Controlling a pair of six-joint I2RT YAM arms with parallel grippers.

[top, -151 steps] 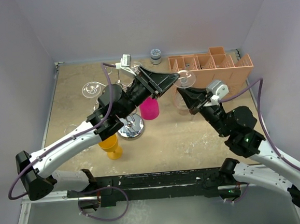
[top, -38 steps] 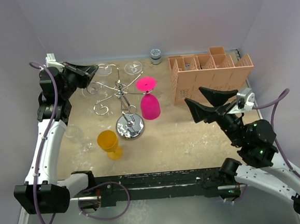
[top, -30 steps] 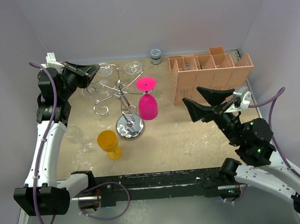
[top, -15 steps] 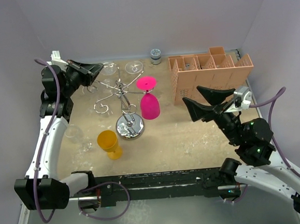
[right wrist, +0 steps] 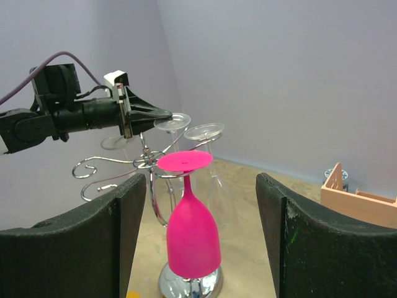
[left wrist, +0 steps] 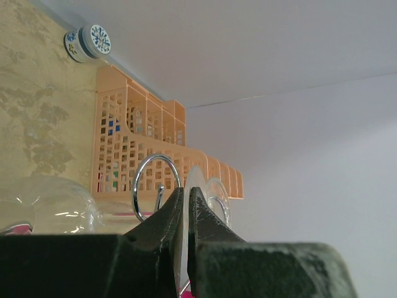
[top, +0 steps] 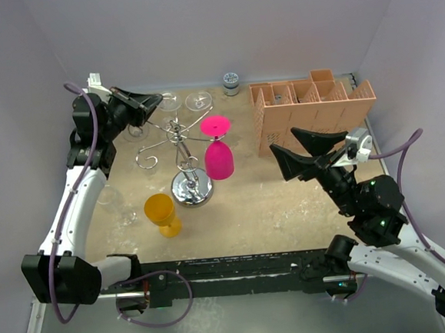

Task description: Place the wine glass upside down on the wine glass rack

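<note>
Your left arm stretches up and far forward, left hand [top: 156,101] pinched tight on the wine glass [top: 170,103]; your right arm sits bent, right hand [top: 282,142] raised, fingers spread wide.

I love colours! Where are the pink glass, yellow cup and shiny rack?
pink glass [top: 220,160], top view, its bowl.
yellow cup [top: 160,210], top view, its bowl.
shiny rack [top: 194,191], top view, its round base.

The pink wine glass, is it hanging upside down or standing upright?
Upside down. The pink wine glass has its flat foot on top, at an arm of the wine glass rack, bowl hanging below.
</note>
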